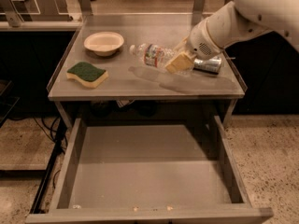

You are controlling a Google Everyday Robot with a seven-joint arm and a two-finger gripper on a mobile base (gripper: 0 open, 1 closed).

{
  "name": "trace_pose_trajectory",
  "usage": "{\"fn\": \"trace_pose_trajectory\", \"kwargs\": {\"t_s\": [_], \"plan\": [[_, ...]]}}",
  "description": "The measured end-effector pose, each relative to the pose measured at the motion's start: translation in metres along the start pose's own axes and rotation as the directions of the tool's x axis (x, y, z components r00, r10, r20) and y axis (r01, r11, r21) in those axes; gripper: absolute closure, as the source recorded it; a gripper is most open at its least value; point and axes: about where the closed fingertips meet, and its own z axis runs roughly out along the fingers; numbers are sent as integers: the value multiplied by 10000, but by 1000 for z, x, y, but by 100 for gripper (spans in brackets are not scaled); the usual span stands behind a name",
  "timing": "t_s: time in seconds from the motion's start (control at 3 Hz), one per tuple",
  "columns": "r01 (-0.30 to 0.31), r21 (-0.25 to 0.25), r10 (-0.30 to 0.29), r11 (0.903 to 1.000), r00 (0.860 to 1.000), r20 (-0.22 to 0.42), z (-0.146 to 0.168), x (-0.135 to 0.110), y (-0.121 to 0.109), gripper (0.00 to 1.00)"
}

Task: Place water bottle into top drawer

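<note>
The water bottle [150, 55], clear with a white cap and a red-and-green label, is held on its side a little above the table top [140, 85]. Its cap points left and its shadow falls on the table below. My gripper [180, 62], with tan fingers, is shut on the bottle's base end at the right of the table. The top drawer [149, 171] stands pulled out below the table, with a bare grey floor.
A shiny silver can [209, 65] lies just behind my gripper on the right. A cream bowl [103, 42] sits at the back left and a green-and-yellow sponge [87, 73] at the front left. The table has raised side rails.
</note>
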Motion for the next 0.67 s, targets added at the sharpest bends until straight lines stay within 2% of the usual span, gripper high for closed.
{"fn": "trace_pose_trajectory", "kwargs": {"t_s": [0.33, 0.67], "plan": [[454, 233, -460, 9987, 9986, 245, -20, 15, 47, 100], [454, 233, -459, 9987, 9986, 246, -20, 16, 47, 100]]}}
